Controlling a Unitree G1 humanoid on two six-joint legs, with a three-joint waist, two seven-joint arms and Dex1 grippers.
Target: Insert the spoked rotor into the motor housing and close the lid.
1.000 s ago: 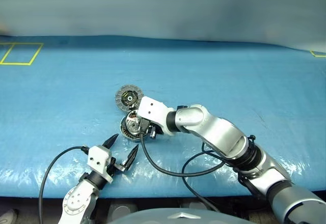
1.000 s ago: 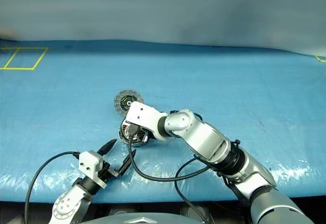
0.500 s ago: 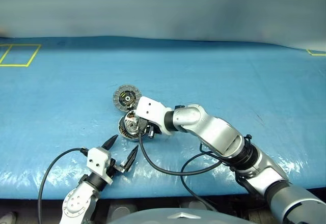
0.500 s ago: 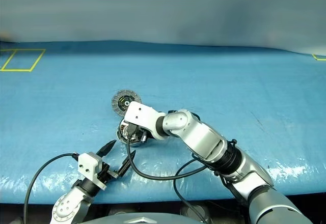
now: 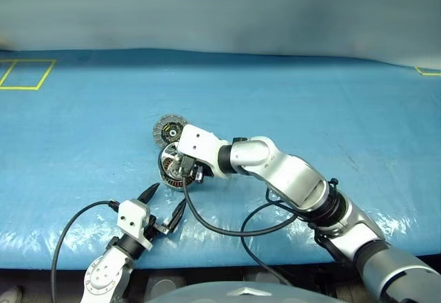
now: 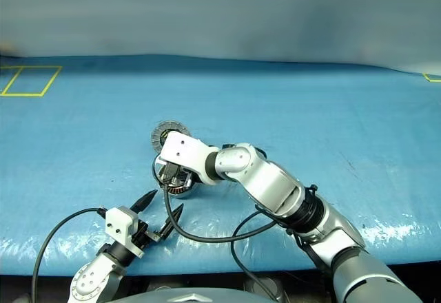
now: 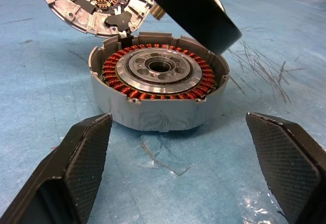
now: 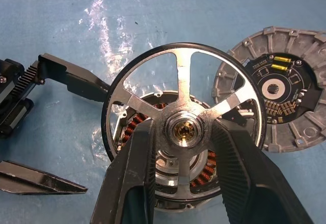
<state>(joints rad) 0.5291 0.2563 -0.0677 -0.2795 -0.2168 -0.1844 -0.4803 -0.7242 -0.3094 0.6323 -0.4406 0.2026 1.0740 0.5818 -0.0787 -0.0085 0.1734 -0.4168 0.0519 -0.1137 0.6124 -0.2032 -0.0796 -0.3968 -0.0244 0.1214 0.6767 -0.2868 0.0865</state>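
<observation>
The right gripper (image 8: 183,147) is clamped on the hub of the spoked rotor (image 8: 184,127), a small wheel with a thin black rim, silver spokes and a brass-toned centre, one black finger on each side of the hub. The rotor hangs just above the motor housing (image 7: 159,87), a shallow round silver metal cup with a ring of copper-orange windings around a silver core, which rests on the blue table cover (image 5: 331,110). The lid (image 8: 285,89), a ribbed silver-grey disc with a dark circuit face, lies folded open and tilted up beside the housing at its hinge.

Risks, as judged: in the right wrist view the rotor appears offset from the housing's centre, so a descent from here could land the rim on the housing wall or the windings and jam at a tilt. A grip on the hub alone could let the wheel rock. The housing is unrestrained and could slide if pushed.

The left gripper (image 5: 162,203) stands wide open and empty, near the housing on the side toward the robot, apart from it.
</observation>
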